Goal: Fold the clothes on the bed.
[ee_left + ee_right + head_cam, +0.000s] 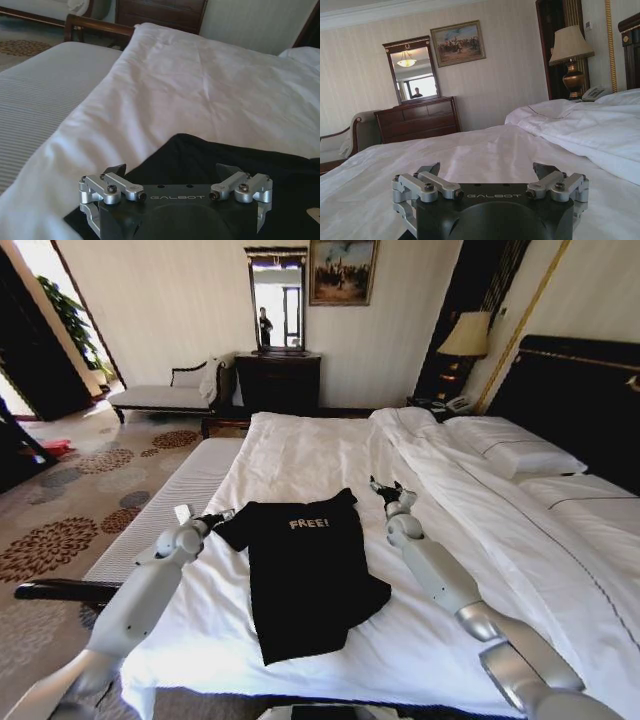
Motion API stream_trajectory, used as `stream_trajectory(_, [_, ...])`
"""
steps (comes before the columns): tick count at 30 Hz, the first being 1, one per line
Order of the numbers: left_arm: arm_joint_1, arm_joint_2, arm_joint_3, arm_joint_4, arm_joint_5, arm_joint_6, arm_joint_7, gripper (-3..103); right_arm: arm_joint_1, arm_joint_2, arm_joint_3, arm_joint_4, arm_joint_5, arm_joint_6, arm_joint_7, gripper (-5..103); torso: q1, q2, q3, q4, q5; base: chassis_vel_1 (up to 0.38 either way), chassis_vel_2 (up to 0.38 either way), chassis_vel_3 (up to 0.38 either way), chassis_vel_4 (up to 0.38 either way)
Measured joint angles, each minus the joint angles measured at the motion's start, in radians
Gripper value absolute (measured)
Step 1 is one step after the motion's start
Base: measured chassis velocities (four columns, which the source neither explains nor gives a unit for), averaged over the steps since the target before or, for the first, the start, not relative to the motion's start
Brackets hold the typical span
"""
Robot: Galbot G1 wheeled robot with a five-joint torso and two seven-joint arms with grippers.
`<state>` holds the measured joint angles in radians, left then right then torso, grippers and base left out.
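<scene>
A black T-shirt (305, 575) with white "FREE!" lettering lies spread on the white bed (300, 455), near its front edge. My left gripper (215, 518) hovers at the shirt's left sleeve. The left wrist view shows this gripper (172, 170) open, with the black cloth (200, 155) just under and ahead of its fingers. My right gripper (385, 488) sits at the shirt's upper right corner, beside the cloth. In the right wrist view it (487, 167) stands open over the white bedding (485, 150), nothing between its fingers.
A striped grey bench (165, 510) runs along the bed's left side. The duvet (480, 510) is bunched in a ridge to the right, with pillows (515, 452) and the dark headboard (580, 400) beyond. A dresser with mirror (278, 380) stands at the far wall.
</scene>
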<state>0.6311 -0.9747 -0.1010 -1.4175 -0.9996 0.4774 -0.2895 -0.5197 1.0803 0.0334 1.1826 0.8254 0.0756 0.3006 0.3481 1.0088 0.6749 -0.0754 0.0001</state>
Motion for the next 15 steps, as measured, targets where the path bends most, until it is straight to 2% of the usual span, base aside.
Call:
stream_trajectory(5, [-0.104, -0.058, 0.126, 0.111, 0.04, -0.008, 0.0, 100, -0.032, -0.025, 0.025, 0.022, 0.0, -0.001, 0.008, 100, 0.0, 0.0, 0.0, -0.0002, 0.0002, 0.0, 0.0, 0.0, 0.0])
stream_trajectory(11, [-0.201, -0.113, 0.227, 0.227, 0.085, -0.013, 0.006, 100, -0.037, -0.035, 0.037, 0.025, 0.002, -0.004, 0.013, 100, 0.0, 0.0, 0.0, 0.0002, -0.0001, 0.0, 0.0, 0.0, 0.0])
stream_trajectory(15, [-0.228, -0.124, 0.266, 0.245, 0.1, -0.009, 0.009, 100, -0.037, -0.038, 0.039, 0.025, 0.004, -0.01, 0.021, 100, 0.0, 0.0, 0.0, 0.0002, 0.0001, 0.0, 0.0, 0.0, 0.0])
